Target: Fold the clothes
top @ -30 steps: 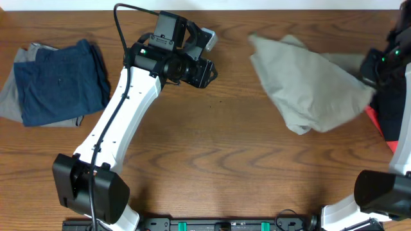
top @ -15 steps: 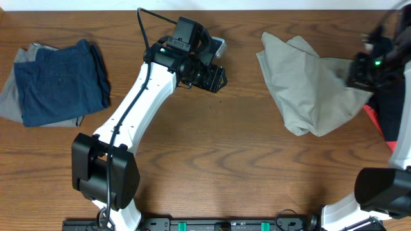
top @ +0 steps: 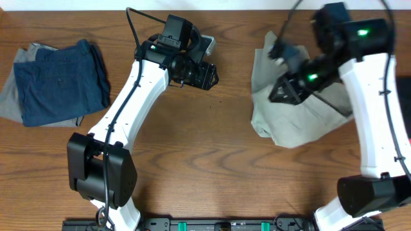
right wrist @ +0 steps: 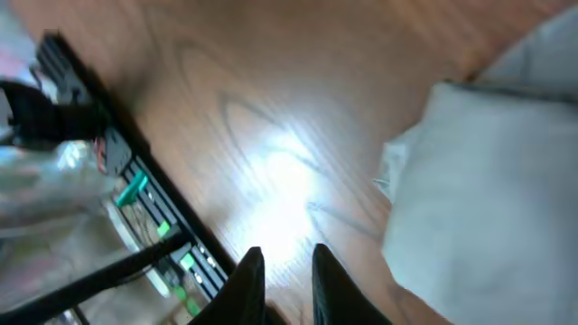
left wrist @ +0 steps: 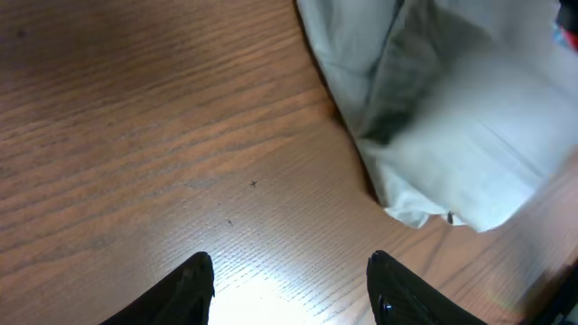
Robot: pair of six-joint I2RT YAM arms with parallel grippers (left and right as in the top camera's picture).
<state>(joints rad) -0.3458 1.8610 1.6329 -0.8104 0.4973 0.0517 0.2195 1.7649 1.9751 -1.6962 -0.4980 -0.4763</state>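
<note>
Heaped khaki trousers (top: 289,125), right side of the bench (top: 212,147).
My left hand (left wrist: 289,262) wide, empty; right hand (right wrist: 283,257) narrow, empty, at their edge.

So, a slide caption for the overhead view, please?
Right gripper over the crumpled khaki trousers, left gripper over bare table, navy garment lying apart.

Crumpled khaki trousers (top: 290,126), folded navy garment (top: 61,80) apart

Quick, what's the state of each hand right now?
Left hand: open, holding nothing.
Right hand: open only a crack, holding nothing.
</note>
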